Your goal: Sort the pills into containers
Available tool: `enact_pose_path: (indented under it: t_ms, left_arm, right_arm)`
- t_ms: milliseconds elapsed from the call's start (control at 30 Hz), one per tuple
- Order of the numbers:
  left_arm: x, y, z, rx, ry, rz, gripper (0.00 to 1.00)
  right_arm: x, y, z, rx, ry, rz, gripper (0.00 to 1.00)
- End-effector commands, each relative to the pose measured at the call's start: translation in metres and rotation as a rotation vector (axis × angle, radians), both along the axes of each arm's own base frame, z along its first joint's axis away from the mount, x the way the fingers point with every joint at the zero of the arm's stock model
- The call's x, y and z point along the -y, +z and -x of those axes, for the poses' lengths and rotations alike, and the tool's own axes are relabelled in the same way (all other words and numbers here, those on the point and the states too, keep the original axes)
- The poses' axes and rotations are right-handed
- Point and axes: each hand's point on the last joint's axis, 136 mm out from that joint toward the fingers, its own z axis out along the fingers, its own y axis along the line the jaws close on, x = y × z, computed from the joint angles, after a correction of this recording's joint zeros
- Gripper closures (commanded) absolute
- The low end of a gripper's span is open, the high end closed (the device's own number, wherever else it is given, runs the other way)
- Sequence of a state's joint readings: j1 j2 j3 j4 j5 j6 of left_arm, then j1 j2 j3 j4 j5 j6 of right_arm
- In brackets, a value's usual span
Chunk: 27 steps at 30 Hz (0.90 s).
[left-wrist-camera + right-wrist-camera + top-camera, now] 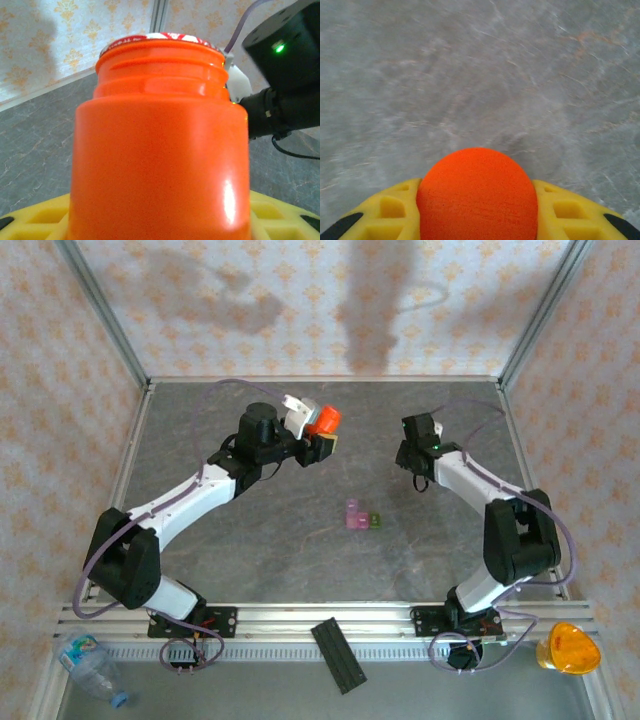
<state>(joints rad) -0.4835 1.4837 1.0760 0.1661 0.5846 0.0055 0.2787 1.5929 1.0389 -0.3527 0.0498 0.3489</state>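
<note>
Orange bottle (160,150): threaded neck bare, red-and-white seal across the mouth, clasped by the left fingers (40,216) and held off the desk (250,540) toward the rear. Orange cap (477,195): domed, pinched between the right fingers (390,212) above bare grey desk. Containers (361,518): joined pink and green boxes, resting on the desk near centre, between the two arms, well apart from bottle and cap.
</note>
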Motion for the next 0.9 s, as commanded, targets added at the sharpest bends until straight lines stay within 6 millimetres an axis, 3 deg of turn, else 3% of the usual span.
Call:
enact_pose_path:
  t_ms: [0, 467, 533, 667, 833, 867]
  left_arm:
    - [-0.004, 0.013, 0.004, 0.041, 0.013, -0.011, 1.00]
    - [-0.002, 0.015, 0.009, 0.050, 0.017, -0.021, 1.00]
    - [-0.002, 0.015, 0.010, 0.050, 0.020, -0.021, 1.00]
    - [-0.003, 0.012, 0.011, 0.046, 0.022, -0.024, 1.00]
    - [-0.005, 0.010, 0.013, 0.043, 0.025, -0.036, 1.00]
    - [-0.006, 0.010, 0.013, 0.044, 0.028, -0.040, 1.00]
  right_arm:
    - [0.031, -0.008, -0.001, 0.011, -0.133, 0.094, 0.72]
    - [0.027, -0.074, 0.024, -0.143, -0.226, 0.010, 0.66]
    - [0.026, -0.078, 0.028, -0.152, -0.228, -0.003, 0.56]
    - [0.025, -0.074, 0.031, -0.152, -0.225, -0.010, 0.26]
    - [0.028, -0.043, 0.030, -0.107, -0.212, -0.004, 0.00]
    - [0.028, -0.035, 0.030, -0.095, -0.205, -0.003, 0.00]
